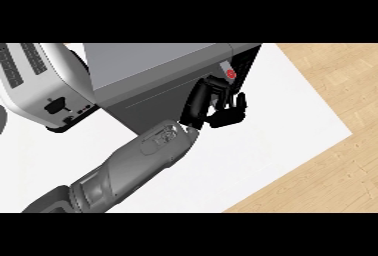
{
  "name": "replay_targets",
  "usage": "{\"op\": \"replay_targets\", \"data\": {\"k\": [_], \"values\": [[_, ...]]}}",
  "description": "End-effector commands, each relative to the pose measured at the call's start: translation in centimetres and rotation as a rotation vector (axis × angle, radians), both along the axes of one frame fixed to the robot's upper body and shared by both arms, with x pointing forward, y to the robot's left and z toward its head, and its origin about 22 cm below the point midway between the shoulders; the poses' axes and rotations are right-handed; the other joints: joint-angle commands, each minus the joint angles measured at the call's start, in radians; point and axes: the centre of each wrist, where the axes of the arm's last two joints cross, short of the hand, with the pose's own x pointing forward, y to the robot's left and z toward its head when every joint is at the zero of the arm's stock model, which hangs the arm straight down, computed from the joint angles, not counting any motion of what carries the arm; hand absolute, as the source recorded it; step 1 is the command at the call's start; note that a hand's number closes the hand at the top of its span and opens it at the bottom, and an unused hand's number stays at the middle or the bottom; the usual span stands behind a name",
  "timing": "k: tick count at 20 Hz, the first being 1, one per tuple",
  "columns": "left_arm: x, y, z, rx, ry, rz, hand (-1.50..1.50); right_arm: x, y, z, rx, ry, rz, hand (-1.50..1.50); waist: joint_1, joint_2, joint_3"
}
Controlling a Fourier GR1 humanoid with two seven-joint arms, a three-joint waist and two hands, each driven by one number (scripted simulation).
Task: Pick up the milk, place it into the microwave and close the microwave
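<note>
Grey microwave [159,70] at upper centre, toaster [44,82] upper left. One forearm rises from lower left; which arm, can't tell. Its black hand [214,107] sits at the microwave's front right by a red button [231,73], fingers curled, grasp unclear. Milk not visible.

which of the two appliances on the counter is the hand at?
The dark grey microwave, the boxy one at centre: the hand is against its front right corner, below a red button. The silver toaster sits apart at left.
</note>
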Motion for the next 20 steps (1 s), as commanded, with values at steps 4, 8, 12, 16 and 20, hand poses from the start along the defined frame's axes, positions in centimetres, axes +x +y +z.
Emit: {"op": "replay_targets", "data": {"k": [4, 8, 12, 16, 20], "values": [[1.3, -1.7, 1.5, -0.086, 0.091, 0.175, 1.5, 0.1, -0.5, 0.5, 0.017, 0.004, -0.002, -1.5, 0.028, 0.001, 0.0], [2.0, -0.9, 0.4, -0.07, 0.121, 0.251, 1.5, 0.0, -1.2, 1.1, 0.027, -0.011, -0.036, -1.5, 0.053, 0.003, 0.001], [2.4, 0.0, -0.1, -0.054, 0.127, 0.224, 1.5, -0.3, -1.7, 1.7, 0.031, -0.024, -0.063, -1.5, 0.074, 0.005, -0.002], [2.8, 1.2, -1.1, -0.017, 0.14, 0.224, 1.5, -0.6, -2.4, 2.4, 0.033, -0.044, -0.1, -1.5, 0.107, 0.004, -0.003], [3.4, 2.7, -1.4, 0.023, 0.144, 0.206, 1.5, -1.0, -2.3, 2.7, 0.031, -0.044, -0.105, -1.5, 0.122, 0.007, -0.003]]}}
